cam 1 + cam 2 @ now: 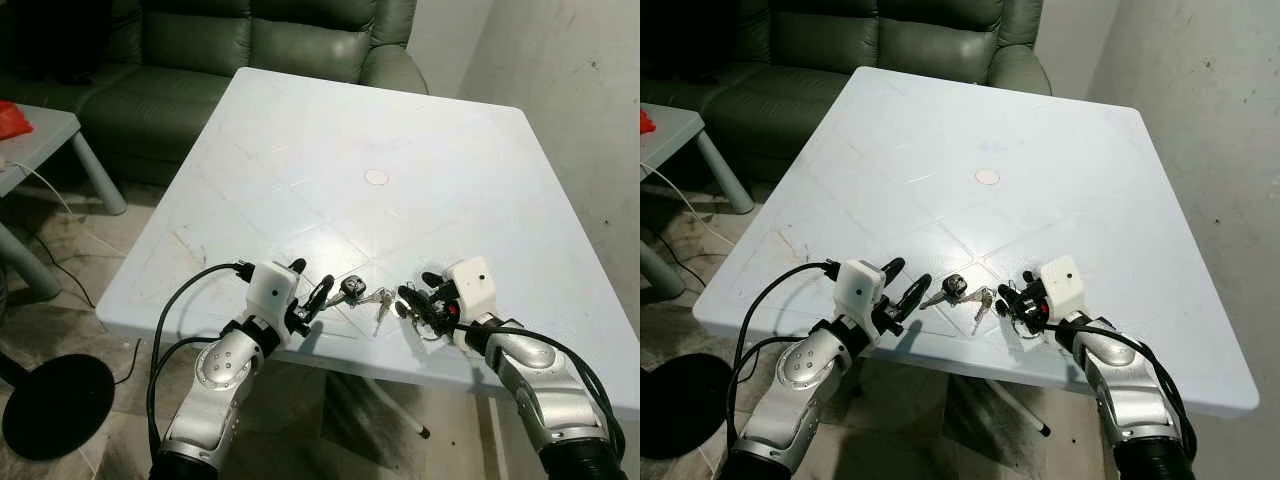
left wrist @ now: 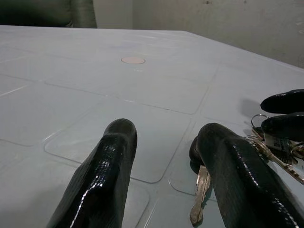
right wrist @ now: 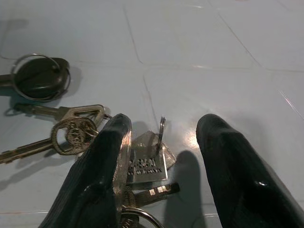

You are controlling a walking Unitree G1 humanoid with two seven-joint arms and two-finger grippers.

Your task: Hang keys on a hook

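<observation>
Nearest the robot, both grippers rest low over the front edge of the pale table [image 1: 300, 130] with the keys [image 1: 378, 298] lying flat between them. The left gripper [image 1: 312, 296] has its fingers [image 2: 111, 175] spread apart, one tip sitting right beside a loose key blade, holding nothing. The right gripper [image 1: 418, 303] also has its fingers [image 3: 102, 166] apart, straddling a small metal tag [image 3: 147, 159] and an upright split ring [image 3: 162, 127] at its end of the bunch, not yet closed on them. Just beyond lie two brass keys and a black-capped key head [image 3: 40, 78] on its own ring. The bunch looks light but loose and jangly: thin, hard, smooth metal lying flush on a slick table, likely to skate away if pushed from the side. The upright ring or the thicker black head probably offers the best hold, since the flat blades give little to pinch. Farther out sits a small round cap [image 1: 376, 177] in the table's middle, then a dark green sofa [image 1: 250, 50] behind. No hook can be made out.
</observation>
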